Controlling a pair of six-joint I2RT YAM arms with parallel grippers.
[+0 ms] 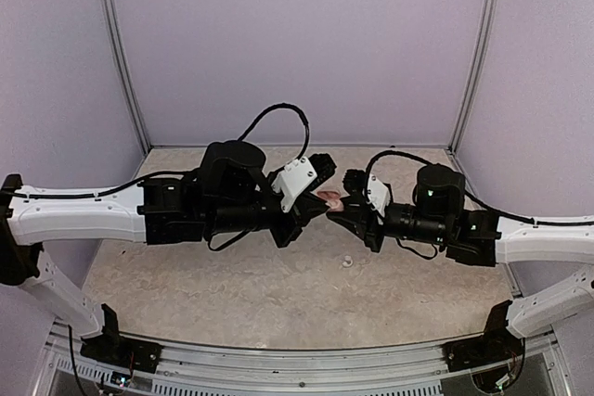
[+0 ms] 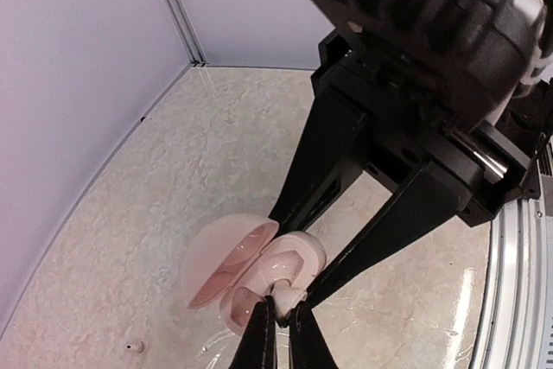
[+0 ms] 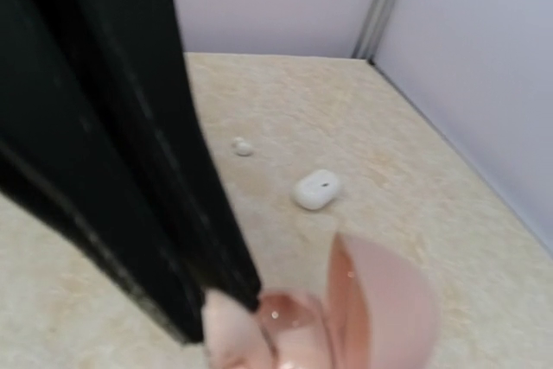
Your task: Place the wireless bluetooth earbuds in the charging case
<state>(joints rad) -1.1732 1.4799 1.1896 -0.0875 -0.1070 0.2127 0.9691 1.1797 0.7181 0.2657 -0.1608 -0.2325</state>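
Insertion midway: pinching earbud (image 2: 285, 297) in left end effector (image 2: 278, 332), clamping open charging case (image 2: 229, 257) in right end effector (image 1: 340, 203); loose earbud (image 1: 348, 261) on desk (image 1: 232, 294) pending.

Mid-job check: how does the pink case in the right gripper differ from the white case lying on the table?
The pink case is hinged open; the white case looks closed. The pink case is held off the table by the right gripper, with the left gripper pinching an earbud at its cavity; the white case lies untouched on the table. One is pink, the other white. Both are smooth, rounded pebble shapes.
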